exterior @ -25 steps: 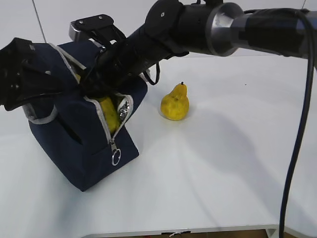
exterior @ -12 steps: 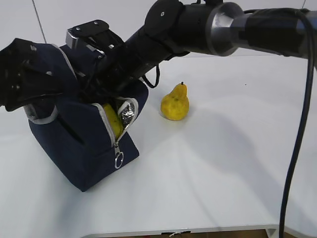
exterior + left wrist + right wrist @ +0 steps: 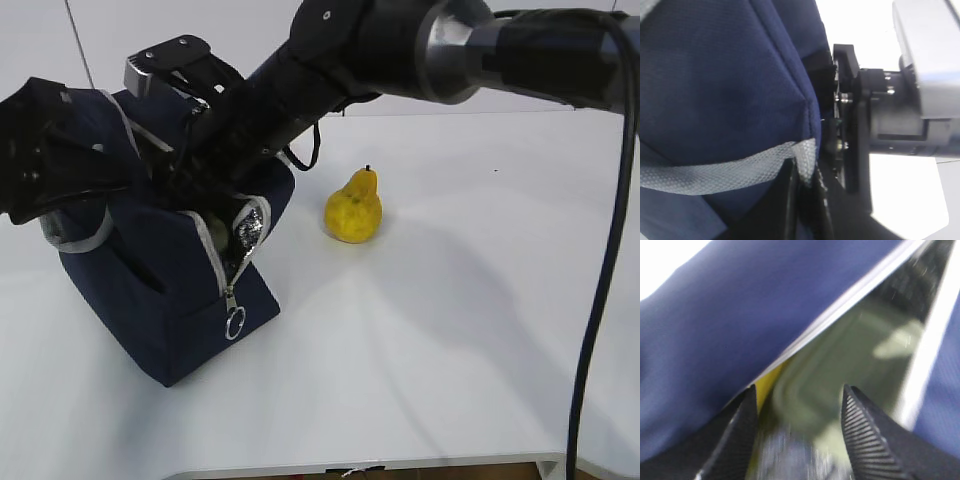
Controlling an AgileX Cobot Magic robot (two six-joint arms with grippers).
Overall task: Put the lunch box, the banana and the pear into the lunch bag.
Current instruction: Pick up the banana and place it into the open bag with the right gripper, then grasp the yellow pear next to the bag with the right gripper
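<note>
The navy lunch bag [image 3: 150,290] stands tilted at the left of the table with its zipper open. My left gripper [image 3: 804,175] is shut on the bag's grey trim [image 3: 730,170] and holds that side up. My right gripper [image 3: 799,410] reaches into the bag's mouth with its ribbed fingers [image 3: 865,435] apart and nothing clamped between them. Just past them lies the sage-green lid of the lunch box [image 3: 830,385]. A yellow sliver of the banana [image 3: 766,385] shows beside the left finger. The pear [image 3: 352,208] stands upright on the table to the right of the bag.
The white table [image 3: 450,340] stretches to the right and front of the bag. The zipper's ring pull [image 3: 235,323] hangs at the bag's front corner, with silver lining [image 3: 250,225] showing above it. A black cable [image 3: 600,290] runs down the right side.
My right gripper's jaws have widened inside the bag and the arm has shifted slightly up and left. The banana seen in the bag's mouth from outside has sunk out of that view.
</note>
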